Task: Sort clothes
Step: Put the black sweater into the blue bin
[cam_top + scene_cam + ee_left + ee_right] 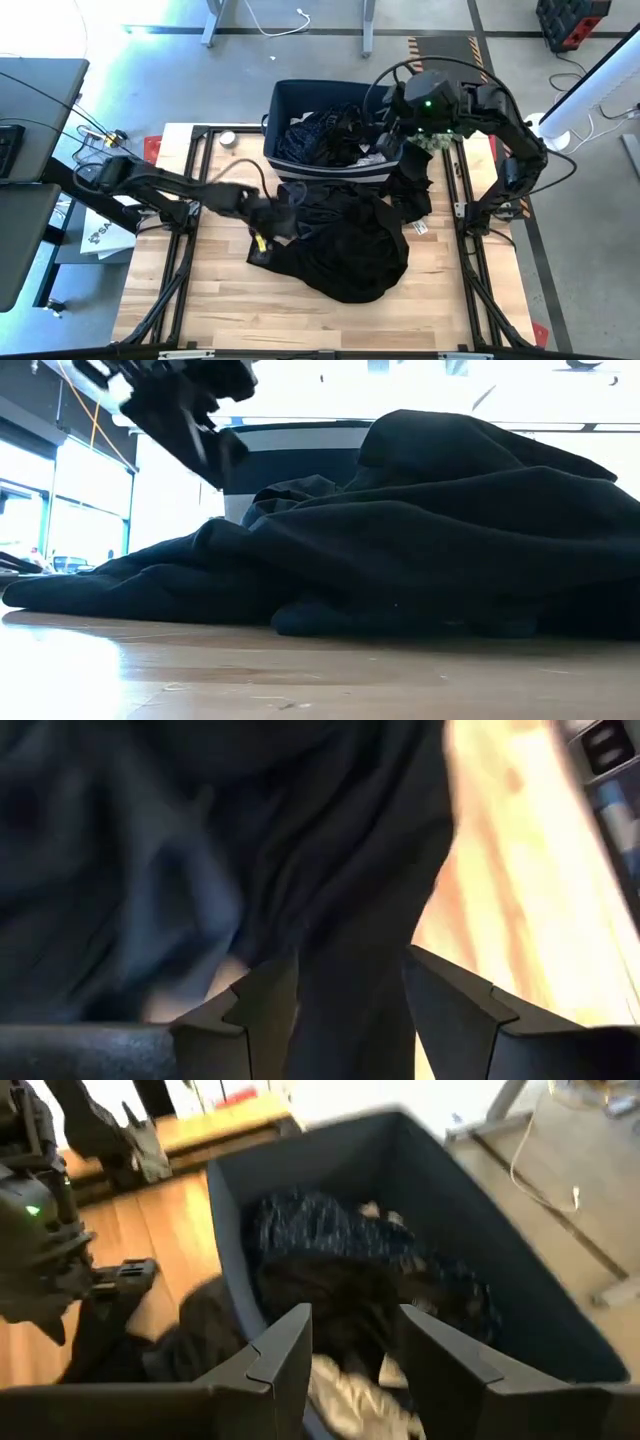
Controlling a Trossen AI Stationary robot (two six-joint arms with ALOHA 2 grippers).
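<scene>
Left gripper [268,212] sits at left edge of big black fabric garment pile [345,245] mid-table; your pile runs rightward toward dark blue rectangular fabric bin [285,100]. Fingers [265,1010] parted, straddling black fold. Right gripper [385,140] over bin, fingers apart, empty.

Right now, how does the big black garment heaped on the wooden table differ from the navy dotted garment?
The big black garment lies heaped on the wooden table; the navy dotted garment sits inside the dark blue fabric bin. The black one is plain; the navy one carries small white dots. The black one covers more area. The left gripper is at the black garment; the right gripper hangs over the bin. Both are soft, crumpled cloth.
</scene>
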